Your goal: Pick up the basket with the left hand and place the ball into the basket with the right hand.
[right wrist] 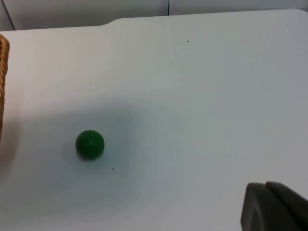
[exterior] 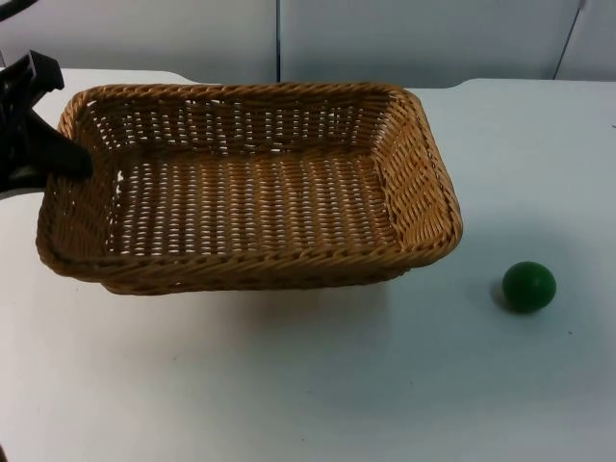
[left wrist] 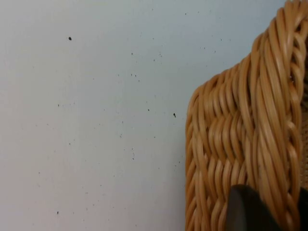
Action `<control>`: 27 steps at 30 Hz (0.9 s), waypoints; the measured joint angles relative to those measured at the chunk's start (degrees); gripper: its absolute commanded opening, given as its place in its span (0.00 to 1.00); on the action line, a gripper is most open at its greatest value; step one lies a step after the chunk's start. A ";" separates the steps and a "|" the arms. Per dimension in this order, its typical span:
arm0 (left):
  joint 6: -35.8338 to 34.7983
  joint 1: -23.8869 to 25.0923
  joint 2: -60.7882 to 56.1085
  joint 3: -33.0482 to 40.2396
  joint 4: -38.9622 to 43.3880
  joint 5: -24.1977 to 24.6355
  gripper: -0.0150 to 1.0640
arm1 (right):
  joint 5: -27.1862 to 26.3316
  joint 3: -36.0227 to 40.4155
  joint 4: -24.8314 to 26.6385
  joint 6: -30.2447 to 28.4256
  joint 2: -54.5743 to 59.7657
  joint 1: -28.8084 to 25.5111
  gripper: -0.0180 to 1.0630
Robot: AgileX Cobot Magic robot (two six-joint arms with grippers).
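I've got the left gripper (exterior: 67, 159) clamped on the left rim of the rectangular woven wicker basket (exterior: 250, 192); in the left wrist view a black fingertip (left wrist: 250, 209) presses against the weave. The basket looks tilted, its near edge off the white surface (exterior: 289, 385), so I judge the pick-up is in hand. The small green ball (exterior: 528, 286) sits on the surface, well apart to the basket's right. The right gripper (right wrist: 274, 207) hangs near the ball; its jaws are shut. Next I need it down over the ball.
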 measured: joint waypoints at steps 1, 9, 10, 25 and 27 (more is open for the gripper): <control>0.00 0.00 0.00 0.00 0.00 0.00 0.01 | 0.00 0.00 0.00 0.00 0.00 0.00 0.01; 0.11 0.00 0.00 0.00 0.00 0.00 0.01 | 0.00 0.00 0.00 0.00 0.00 0.00 0.01; 0.11 0.00 0.00 0.00 0.00 0.00 0.01 | 0.00 0.00 0.00 0.00 0.00 0.00 0.01; 0.11 0.00 0.00 0.00 0.00 0.00 0.01 | 0.00 0.00 0.00 0.00 0.00 0.00 0.01; 0.11 0.00 0.00 0.00 0.00 0.00 0.01 | 0.00 0.00 0.00 0.00 0.00 0.00 0.01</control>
